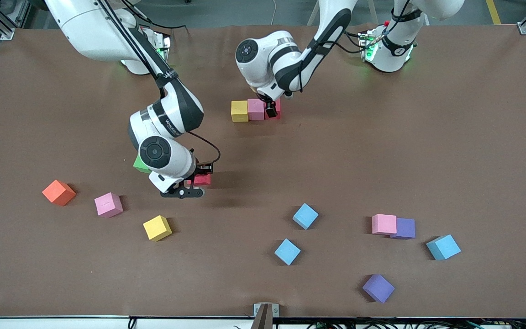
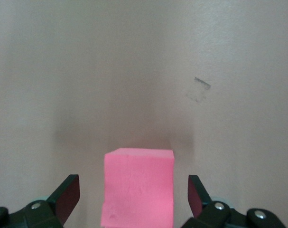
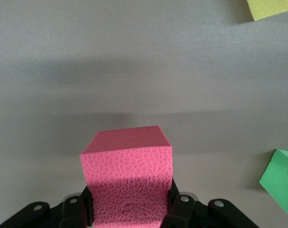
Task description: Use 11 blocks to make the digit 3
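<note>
While gripping a red block (image 3: 127, 178) tight between shut jaws, right gripper (image 1: 189, 185) up over bare bench (image 1: 381, 151), beside green block (image 1: 140, 165). Loose toward the right arm's end: orange cube (image 1: 59, 192), pink block (image 1: 108, 204), yellow block (image 1: 157, 227). Farther from the camera, mid-bench, a row of three touching: yellow (image 1: 239, 111), pink (image 1: 255, 109), red (image 1: 276, 108). Left gripper (image 1: 270, 108) low over that last red block, jaws apart either side of it, fingers (image 2: 67, 195) clear of its faces. Nearer the camera, two light blue blocks (image 1: 305, 215) (image 1: 287, 251), then pink (image 1: 384, 224) touching purple (image 1: 403, 228), another purple (image 1: 378, 288), one more blue (image 1: 443, 247).
</note>
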Motion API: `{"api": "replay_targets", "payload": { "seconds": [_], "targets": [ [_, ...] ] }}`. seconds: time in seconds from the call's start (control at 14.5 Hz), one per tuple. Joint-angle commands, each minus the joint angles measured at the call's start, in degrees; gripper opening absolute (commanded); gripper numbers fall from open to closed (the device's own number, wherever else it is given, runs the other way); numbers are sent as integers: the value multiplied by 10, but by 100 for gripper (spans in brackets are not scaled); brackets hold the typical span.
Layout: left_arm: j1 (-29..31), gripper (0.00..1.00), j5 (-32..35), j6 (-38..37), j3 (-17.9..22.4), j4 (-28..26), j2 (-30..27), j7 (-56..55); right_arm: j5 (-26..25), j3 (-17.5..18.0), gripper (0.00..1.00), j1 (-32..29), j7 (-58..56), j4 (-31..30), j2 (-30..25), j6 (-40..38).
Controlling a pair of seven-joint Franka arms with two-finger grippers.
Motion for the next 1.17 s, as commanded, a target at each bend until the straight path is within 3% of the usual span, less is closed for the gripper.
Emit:
{"api": "replay_targets", "payload": {
  "seconds": [0.0,0.34,0.55,0.89,1.1],
  "targets": [
    [-6,100,32,-33,-6,-6,-35,-113,1,0,12,2,-8,-23,-12,5],
    [18,100,30,-58,-7,-13,-75,-25,8,0,8,21,-5,-48,-13,20],
    [56,100,31,-70,-6,-12,-88,62,31,1,5,48,2,-114,-36,97],
    [164,100,33,-70,-1,-3,-104,235,34,0,5,122,101,-146,-50,136],
    [242,100,38,-70,0,30,-106,344,34,0,6,150,111,-185,-65,151]
  ]
}}
